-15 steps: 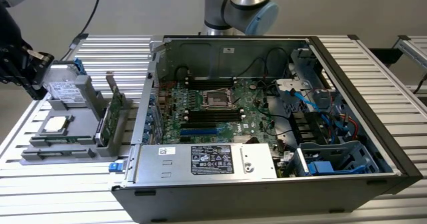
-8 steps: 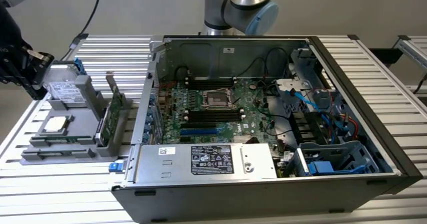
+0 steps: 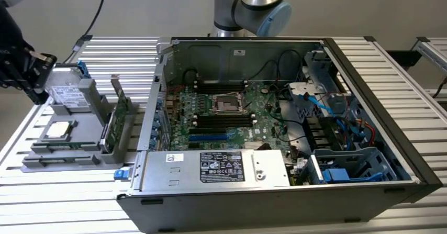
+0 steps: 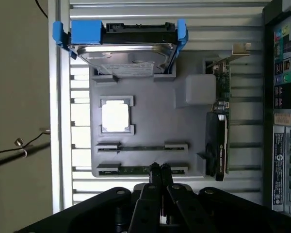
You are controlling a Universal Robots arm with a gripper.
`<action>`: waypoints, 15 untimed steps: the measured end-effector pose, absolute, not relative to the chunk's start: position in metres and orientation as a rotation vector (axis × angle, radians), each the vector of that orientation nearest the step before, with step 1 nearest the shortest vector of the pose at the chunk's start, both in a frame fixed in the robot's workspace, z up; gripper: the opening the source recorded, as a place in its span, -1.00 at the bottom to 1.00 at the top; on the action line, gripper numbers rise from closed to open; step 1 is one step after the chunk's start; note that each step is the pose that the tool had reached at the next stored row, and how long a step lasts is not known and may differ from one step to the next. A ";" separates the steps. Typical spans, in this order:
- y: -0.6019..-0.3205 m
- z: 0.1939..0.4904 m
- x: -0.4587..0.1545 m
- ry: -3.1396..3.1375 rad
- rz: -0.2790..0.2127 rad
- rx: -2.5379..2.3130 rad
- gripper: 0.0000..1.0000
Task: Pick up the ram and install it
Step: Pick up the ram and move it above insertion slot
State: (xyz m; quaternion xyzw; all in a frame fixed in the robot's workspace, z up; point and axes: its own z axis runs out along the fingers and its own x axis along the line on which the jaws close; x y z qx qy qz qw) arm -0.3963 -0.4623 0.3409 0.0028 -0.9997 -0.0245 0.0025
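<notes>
The ram (image 4: 134,170) is a thin green stick lying on edge in the grey holder tray (image 4: 150,121), in the slot nearest my gripper. A second thin stick (image 4: 141,147) sits in the slot beside it. My gripper (image 4: 160,168) hangs above the tray with its black fingers pressed together, shut on nothing, and its tips line up over the ram's middle part. In the exterior view the gripper (image 3: 35,90) is at the far left, above the tray (image 3: 66,158). The motherboard (image 3: 209,126) with its black slots (image 3: 222,120) lies inside the open computer case.
The tray also holds a hard drive in a blue bracket (image 4: 123,46), a square silver processor (image 4: 117,118) and a taller green card (image 4: 219,141) standing on edge. The case wall (image 3: 150,124) rises just beside the tray. A loose cable (image 4: 19,148) lies off the table's edge.
</notes>
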 end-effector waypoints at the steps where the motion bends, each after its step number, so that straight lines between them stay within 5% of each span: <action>1: -0.462 0.341 -0.396 -3.135 -0.077 0.038 -0.80; 15: -0.462 0.338 -0.396 -3.099 -0.075 0.435 -0.80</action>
